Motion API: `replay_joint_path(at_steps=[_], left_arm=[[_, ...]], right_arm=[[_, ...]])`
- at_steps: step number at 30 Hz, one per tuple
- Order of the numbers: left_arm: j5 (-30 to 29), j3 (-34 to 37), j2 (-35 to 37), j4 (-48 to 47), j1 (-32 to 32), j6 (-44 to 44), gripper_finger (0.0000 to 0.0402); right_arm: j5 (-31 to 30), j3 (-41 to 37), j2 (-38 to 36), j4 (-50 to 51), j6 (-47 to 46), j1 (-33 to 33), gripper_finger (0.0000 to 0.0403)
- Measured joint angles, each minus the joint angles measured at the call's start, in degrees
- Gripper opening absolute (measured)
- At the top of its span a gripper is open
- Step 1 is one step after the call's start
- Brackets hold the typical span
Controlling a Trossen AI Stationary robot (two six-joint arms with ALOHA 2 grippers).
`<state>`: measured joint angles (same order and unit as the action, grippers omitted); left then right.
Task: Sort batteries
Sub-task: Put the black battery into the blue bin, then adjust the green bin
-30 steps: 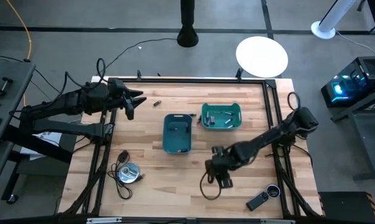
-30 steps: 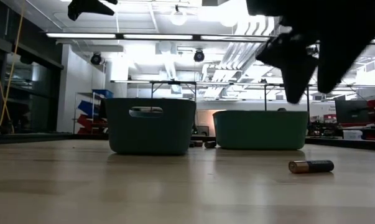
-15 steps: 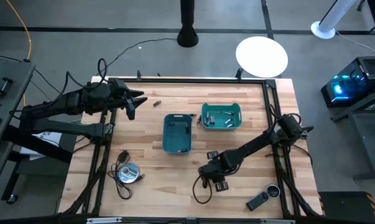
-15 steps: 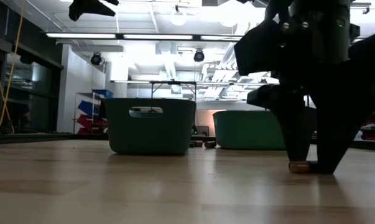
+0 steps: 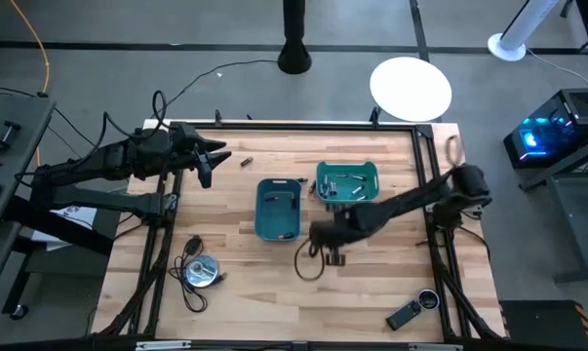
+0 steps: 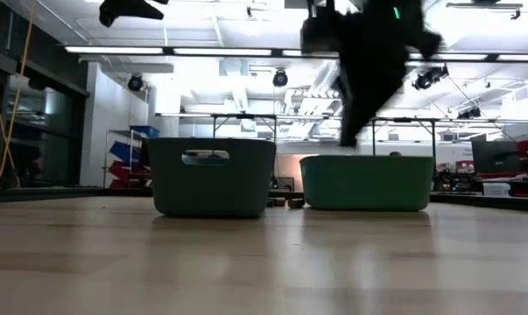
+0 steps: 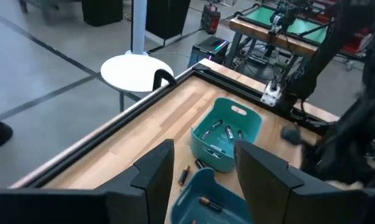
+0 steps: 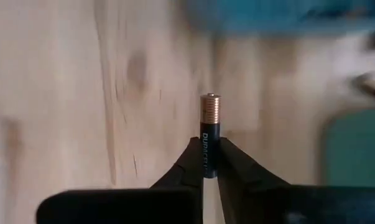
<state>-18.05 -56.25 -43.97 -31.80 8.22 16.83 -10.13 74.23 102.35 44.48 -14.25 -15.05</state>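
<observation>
My right gripper (image 5: pixel 325 238) hangs above the table just in front of the two teal bins, shut on a black battery with a coppery end (image 8: pixel 210 117). The taller bin (image 5: pixel 278 209) stands left of the low bin (image 5: pixel 347 182), which holds several batteries. Loose batteries lie on the wood at the far left (image 5: pixel 247 161). My left gripper (image 5: pixel 214 156) waits open in the air over the table's far left part; its wrist view shows both bins past its fingers (image 7: pixel 155 176). My right gripper pinches the battery's black end (image 8: pixel 210 138) between its two fingertips (image 8: pixel 196 149). The coppery end (image 8: pixel 210 104) sticks out past the fingertips, in line with the fingers. The fingers come from above, slanting down (image 6: pixel 349 131), and the battery is lifted clear of the table.
A round silver disc with a black cable (image 5: pixel 201 270) lies at the near left. A black remote-like device (image 5: pixel 404 315) and a small ring (image 5: pixel 428 298) lie at the near right. A dark frame (image 5: pixel 425 175) borders the table. Bare wood lies between the bins and the near edge.
My right gripper came down over a battery lying on the wood near the front edge and shut on it. It then rose and went toward the far edge and the bins. The battery has left the table and is lifted clear.
</observation>
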Motion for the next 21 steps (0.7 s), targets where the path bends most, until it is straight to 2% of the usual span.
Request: replay_joint_path(at_steps=[2, 5, 8, 10, 14, 21], left_arm=[[-0.75, 0.0, -0.02, 0.02, 0.01, -1.12, 0.0158], [-1.63, 0.0, -0.17, 0.03, 0.01, -1.96, 0.0158], [-2.0, 0.0, -0.3, 0.03, 0.01, -1.97, 0.0158], [-2.03, 0.0, -0.59, 0.06, 0.01, -1.29, 0.0158], [-2.03, 0.02, -1.58, -0.02, -0.01, 2.18, 0.0158], [-2.03, 0.01, -4.41, 0.01, -0.01, 2.45, 0.0158]], right_arm=[[-0.15, 0.75, -2.5, -3.1, 1.3, 2.57, 0.0014], [2.91, 1.01, -4.28, -14.51, 4.27, 6.66, 0.0017], [6.34, 1.25, -3.69, -25.43, 5.79, 9.48, 0.0019], [6.16, 1.22, -2.06, -29.05, 7.18, 10.33, 0.0024], [4.61, 1.12, 0.15, -30.83, 4.51, 11.77, 0.0057], [4.38, 1.92, -1.51, -26.37, -2.92, 14.68, 0.0151]])
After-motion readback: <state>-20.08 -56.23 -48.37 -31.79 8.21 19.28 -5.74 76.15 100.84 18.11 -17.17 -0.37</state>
